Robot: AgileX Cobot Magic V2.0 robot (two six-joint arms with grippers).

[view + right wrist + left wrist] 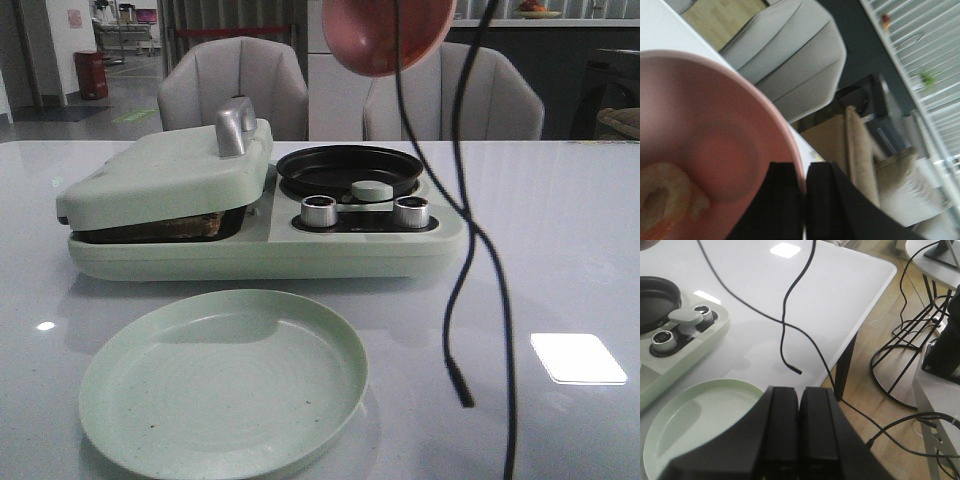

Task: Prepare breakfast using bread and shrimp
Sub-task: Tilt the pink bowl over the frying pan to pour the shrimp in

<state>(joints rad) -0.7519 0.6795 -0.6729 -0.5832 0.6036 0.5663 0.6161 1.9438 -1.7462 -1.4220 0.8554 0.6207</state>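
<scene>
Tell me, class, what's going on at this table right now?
A two-armed robot is making breakfast. Its right pincer is clamped on the rim of a pink bowl with shrimp in it, held up above the black frying pan of a pale green breakfast maker. The maker's lid is down over what looks like bread. The left pincer is shut and empty, near the empty green plate in front.

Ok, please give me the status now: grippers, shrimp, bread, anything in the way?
Left gripper shut, empty, above green plate. Right gripper shut on pink bowl rim, held high; shrimp inside. Bread under closed lid. Black cable hangs near pan.
</scene>
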